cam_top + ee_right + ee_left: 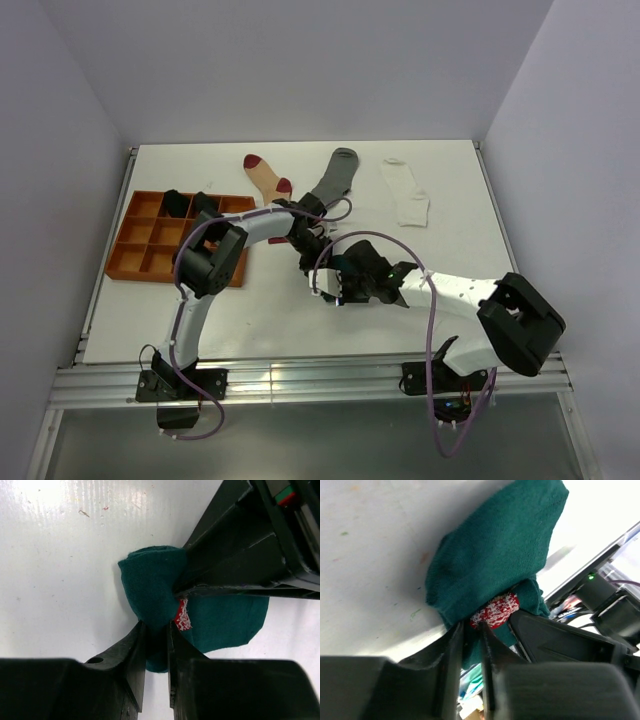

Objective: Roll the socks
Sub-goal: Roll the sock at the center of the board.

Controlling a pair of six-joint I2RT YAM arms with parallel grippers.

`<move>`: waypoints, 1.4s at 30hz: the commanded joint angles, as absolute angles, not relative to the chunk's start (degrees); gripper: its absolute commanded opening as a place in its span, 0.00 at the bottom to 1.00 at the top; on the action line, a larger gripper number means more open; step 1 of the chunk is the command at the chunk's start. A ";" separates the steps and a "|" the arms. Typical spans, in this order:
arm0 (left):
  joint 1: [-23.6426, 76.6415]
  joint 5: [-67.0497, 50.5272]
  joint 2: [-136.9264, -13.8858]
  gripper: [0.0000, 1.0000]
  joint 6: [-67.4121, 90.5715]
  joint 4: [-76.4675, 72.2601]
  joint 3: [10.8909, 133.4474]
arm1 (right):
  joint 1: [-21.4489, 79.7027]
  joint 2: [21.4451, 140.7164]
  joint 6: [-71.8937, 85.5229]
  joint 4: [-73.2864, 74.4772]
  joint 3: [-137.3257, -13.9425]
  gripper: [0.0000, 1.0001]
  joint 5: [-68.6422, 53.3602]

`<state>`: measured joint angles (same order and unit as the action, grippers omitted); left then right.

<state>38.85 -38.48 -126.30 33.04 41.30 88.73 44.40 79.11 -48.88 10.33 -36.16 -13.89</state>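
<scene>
Left gripper is opening to let go of, and right gripper pinches, the bunched dark teal fabric sock with a red-and-white patch from opposite sides, mid-way across the white tabletop between pale walls. Behind them lie a beige red-tipped sock, a grey sock and a white sock. At left, an orange compartment tray holds two black socks in its far cells

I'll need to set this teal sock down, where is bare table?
Free: right of the white sock, toward the right edge; near left, between the orange tray and the front edge. Crowded: centre, where the left gripper and right gripper are at the teal sock.
</scene>
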 commanded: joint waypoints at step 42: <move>35.51 -27.42 -127.71 0.00 34.54 36.30 89.74 | 43.25 78.40 -45.18 16.14 -35.85 0.16 -16.42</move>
